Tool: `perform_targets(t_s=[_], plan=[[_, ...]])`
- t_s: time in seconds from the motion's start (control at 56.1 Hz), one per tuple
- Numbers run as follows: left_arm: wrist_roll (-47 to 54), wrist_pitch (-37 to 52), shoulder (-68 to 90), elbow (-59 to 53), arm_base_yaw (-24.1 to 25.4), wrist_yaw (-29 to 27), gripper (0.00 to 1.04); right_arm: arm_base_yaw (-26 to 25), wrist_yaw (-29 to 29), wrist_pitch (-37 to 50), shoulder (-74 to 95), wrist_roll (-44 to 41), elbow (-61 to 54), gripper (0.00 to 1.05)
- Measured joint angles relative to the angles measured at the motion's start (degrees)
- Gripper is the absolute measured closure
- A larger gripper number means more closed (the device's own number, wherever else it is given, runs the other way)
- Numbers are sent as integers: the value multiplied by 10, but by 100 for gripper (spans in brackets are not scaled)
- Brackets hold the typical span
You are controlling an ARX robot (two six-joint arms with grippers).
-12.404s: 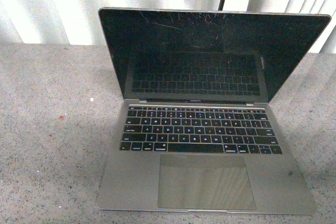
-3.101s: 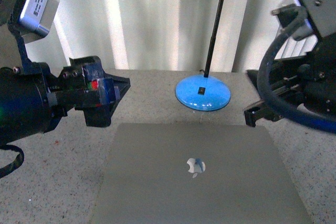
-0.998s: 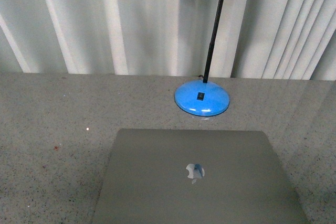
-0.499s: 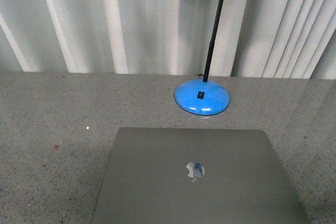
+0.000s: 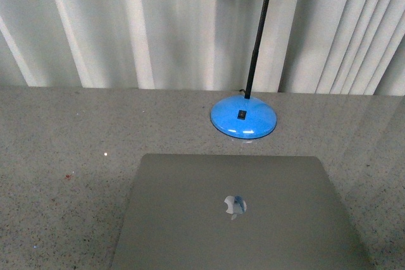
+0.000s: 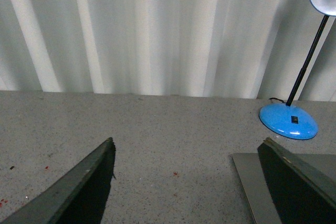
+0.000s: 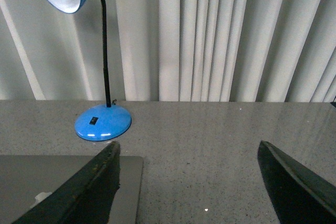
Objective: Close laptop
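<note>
laptop lies shut (lid flat), blue lamp just behind; both grippers spread apart.

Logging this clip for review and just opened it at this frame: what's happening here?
Nothing is being handled right now. The laptop lies shut on the speckled table, lid down with the logo facing up. A blue desk lamp stands just beyond it. Neither arm shows in the front view. Each wrist view shows its own claw open, the left claw and the right claw, both gripping nothing and apart from the laptop. The closing looks done.
</note>
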Motion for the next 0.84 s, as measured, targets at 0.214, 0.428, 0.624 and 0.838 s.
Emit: perform_targets(t_s=[0.214,0.428,0.624,0.838], plan=[[1,0,0,0,0,0,7,0,0,0,0,0,0,7],[1,0,0,0,0,0,7,0,0,0,0,0,0,7],[1,0,0,0,0,0,7,0,0,0,0,0,0,7],[1,0,0,0,0,0,7,0,0,0,0,0,0,7]])
